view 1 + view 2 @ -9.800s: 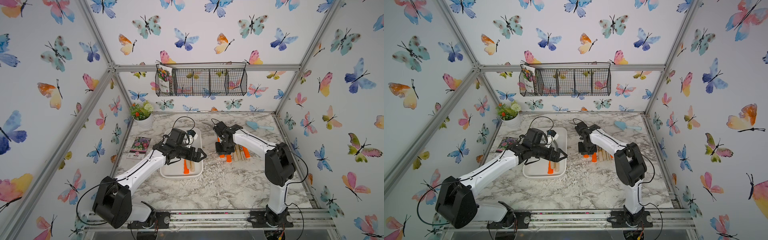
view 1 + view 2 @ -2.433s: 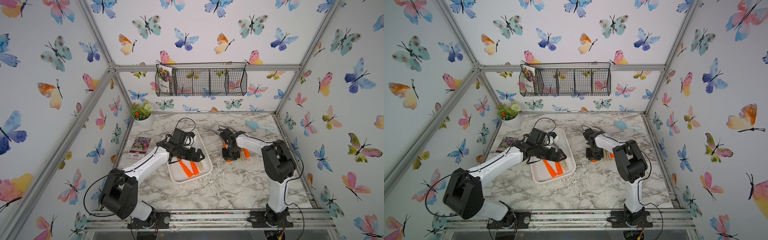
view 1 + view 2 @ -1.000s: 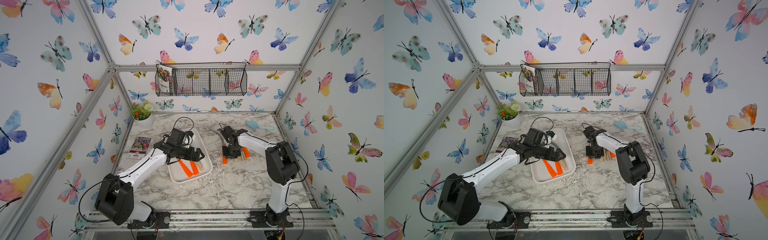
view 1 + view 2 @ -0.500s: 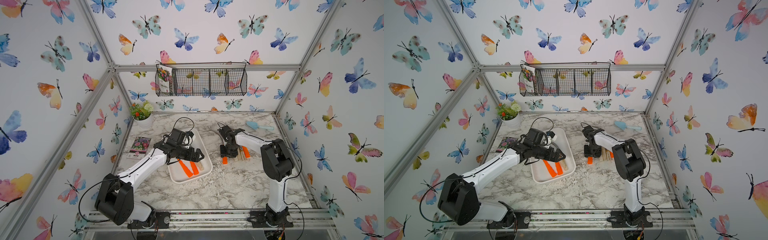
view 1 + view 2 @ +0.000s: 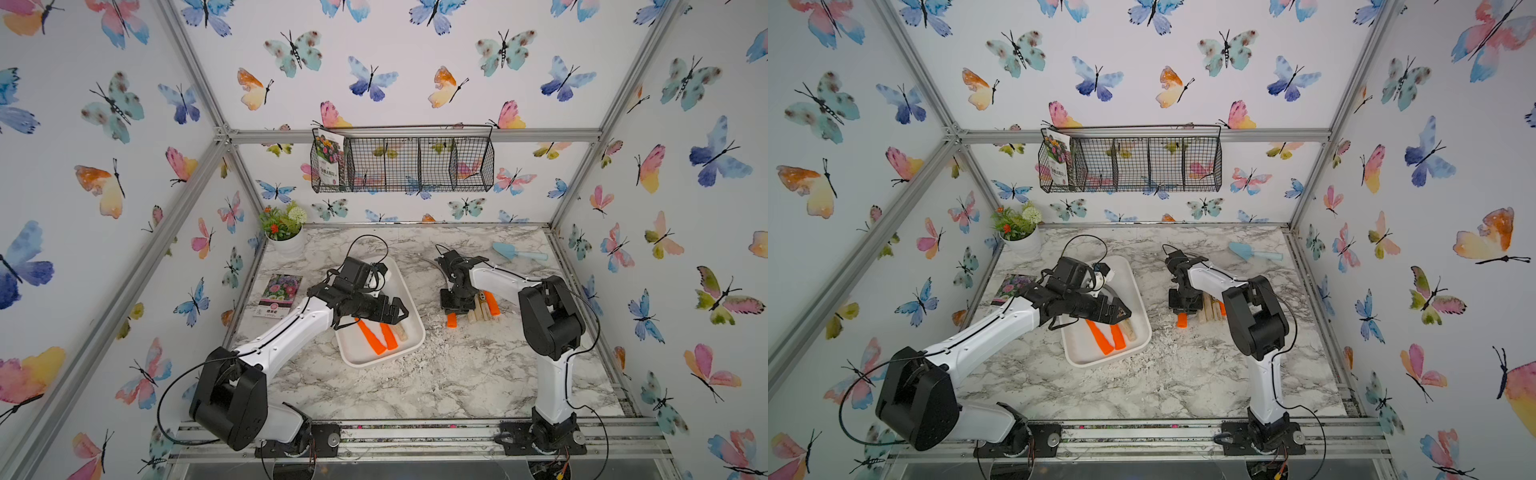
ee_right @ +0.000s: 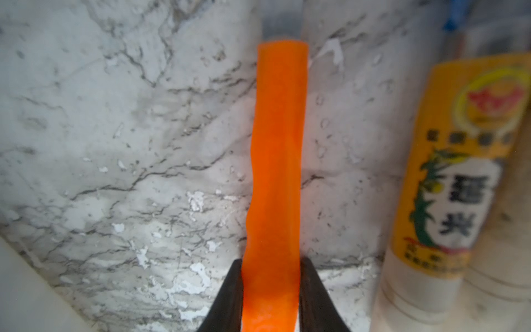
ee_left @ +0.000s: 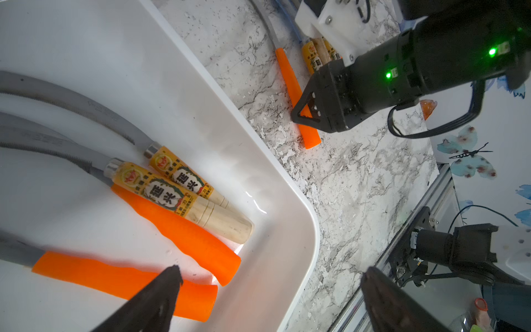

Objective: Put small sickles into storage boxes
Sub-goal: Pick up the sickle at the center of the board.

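Note:
The white tray (image 5: 374,363) lies on the marble table left of centre in both top views. Several small sickles lie in it, with orange handles (image 7: 186,232) and labelled wooden handles (image 7: 184,198). My left gripper (image 7: 271,273) hovers open above the tray's near corner (image 5: 1100,361), holding nothing. To the right my right gripper (image 5: 453,307) points down. It is shut on the orange handle of a sickle (image 6: 275,143) that lies on the table (image 5: 451,320). More sickles (image 5: 478,309) lie side by side just right of it, one with a yellow label (image 6: 454,172).
A light blue trowel (image 5: 517,252) lies at the back right. A potted plant (image 5: 284,232) stands in the back left corner, with a seed packet (image 5: 279,289) in front of it. A black wire basket (image 5: 403,164) hangs on the back wall.
My right gripper has moved down onto the loose orange handle and its jaws are closed on it. The left arm and the tray have stayed put.

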Action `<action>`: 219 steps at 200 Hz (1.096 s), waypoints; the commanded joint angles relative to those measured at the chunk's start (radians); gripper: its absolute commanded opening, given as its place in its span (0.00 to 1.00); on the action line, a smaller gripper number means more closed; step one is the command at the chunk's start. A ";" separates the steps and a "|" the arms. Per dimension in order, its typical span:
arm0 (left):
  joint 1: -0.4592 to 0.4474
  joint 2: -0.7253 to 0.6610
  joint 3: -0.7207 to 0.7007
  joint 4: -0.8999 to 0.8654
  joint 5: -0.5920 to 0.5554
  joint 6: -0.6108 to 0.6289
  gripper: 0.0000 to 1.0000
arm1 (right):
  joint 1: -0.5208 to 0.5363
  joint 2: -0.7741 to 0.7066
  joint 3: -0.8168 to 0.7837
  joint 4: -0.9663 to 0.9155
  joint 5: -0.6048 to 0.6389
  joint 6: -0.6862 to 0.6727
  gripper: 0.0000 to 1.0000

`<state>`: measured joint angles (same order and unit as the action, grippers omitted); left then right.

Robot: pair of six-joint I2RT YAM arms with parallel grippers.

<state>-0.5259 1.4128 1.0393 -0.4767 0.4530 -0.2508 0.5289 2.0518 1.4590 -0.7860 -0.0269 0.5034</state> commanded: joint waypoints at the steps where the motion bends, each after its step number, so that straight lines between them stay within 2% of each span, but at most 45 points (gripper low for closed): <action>1: -0.002 -0.003 -0.009 -0.002 -0.003 0.003 0.98 | -0.001 0.048 0.010 -0.011 -0.003 -0.014 0.21; 111: -0.002 -0.012 0.013 0.000 -0.009 -0.008 0.98 | -0.001 -0.059 0.102 -0.133 0.062 -0.036 0.16; 219: -0.003 -0.080 0.016 -0.032 -0.028 -0.025 0.98 | 0.013 -0.133 0.137 -0.174 0.041 -0.029 0.14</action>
<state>-0.5259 1.3872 1.0420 -0.4824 0.4427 -0.2649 0.5308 1.9625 1.5639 -0.9169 0.0151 0.4767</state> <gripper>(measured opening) 0.984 0.280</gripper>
